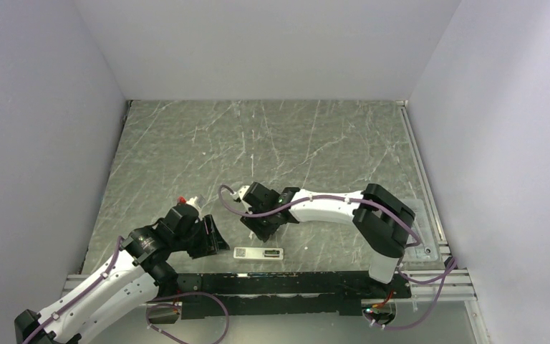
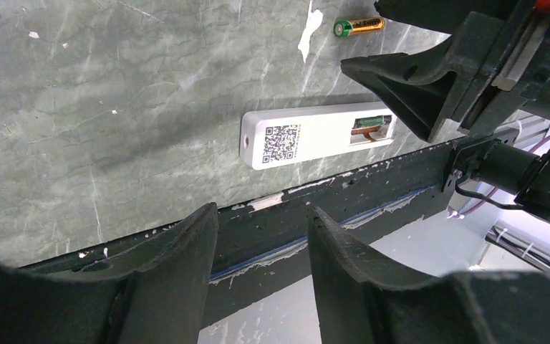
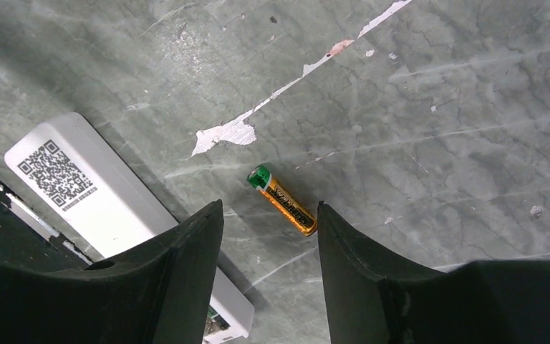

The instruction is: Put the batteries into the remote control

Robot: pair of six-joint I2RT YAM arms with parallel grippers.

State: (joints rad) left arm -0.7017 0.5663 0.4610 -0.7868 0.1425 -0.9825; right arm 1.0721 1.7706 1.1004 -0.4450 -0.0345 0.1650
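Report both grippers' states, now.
Left gripper: jaws open, empty.
Right gripper: jaws open, empty, over the battery.

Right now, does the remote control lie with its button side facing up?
No, the remote control shows its QR code label and open battery recess upward.

Right wrist view: a finger [image 3: 186,272] of the right end effector [image 3: 268,209] masks the recess end of the remote control [image 3: 93,193].

Left wrist view: that end effector covers the far end of the battery [image 2: 358,27] and a recess corner. Recess contents cannot be identified.

Top view: battery concealed beneath the end effector; recess too small to read.
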